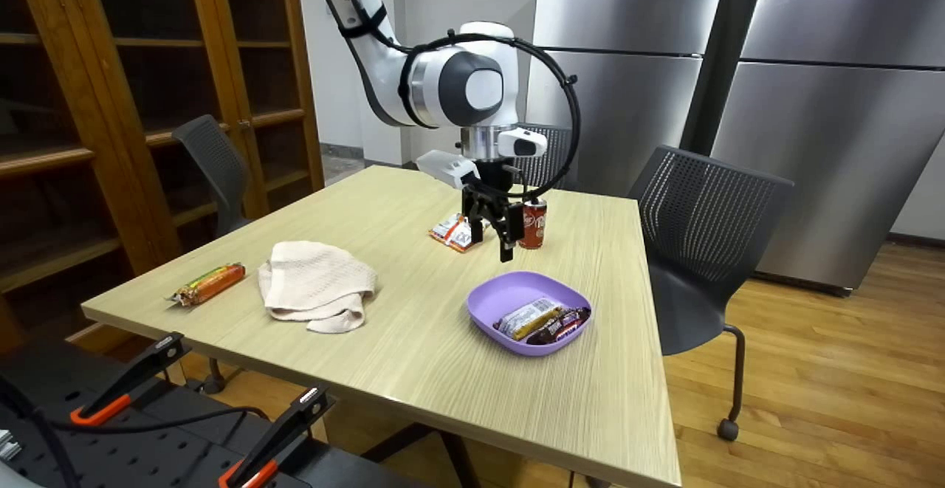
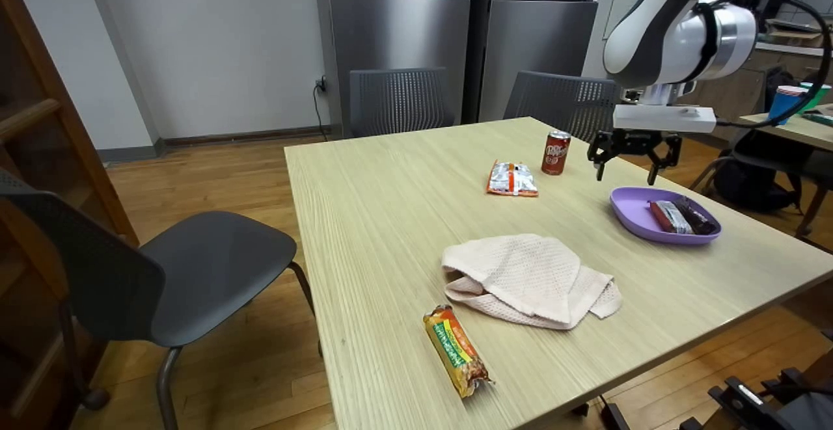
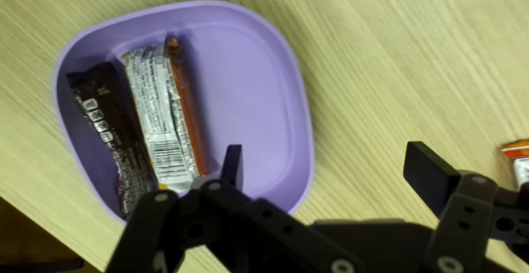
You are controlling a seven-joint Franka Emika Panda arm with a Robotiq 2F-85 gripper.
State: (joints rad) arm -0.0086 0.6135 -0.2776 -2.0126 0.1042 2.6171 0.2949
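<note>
Purple dish (image 3: 248,91): 1 | snack bars (image 3: 161,116) inside: 2 | claw (image 2: 625,177): spread

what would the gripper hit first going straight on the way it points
Probably the purple dish: the gripper has one finger over it, the other over the tabletop beside it; depth is unclear.

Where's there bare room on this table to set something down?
Bare tabletop lies between the silver packet and the cloth, and between the cloth and purple dish. The dish has room beside its wrapped bars. It's crowded around the packet and soda can, and near the dish, where the open gripper hangs.
</note>
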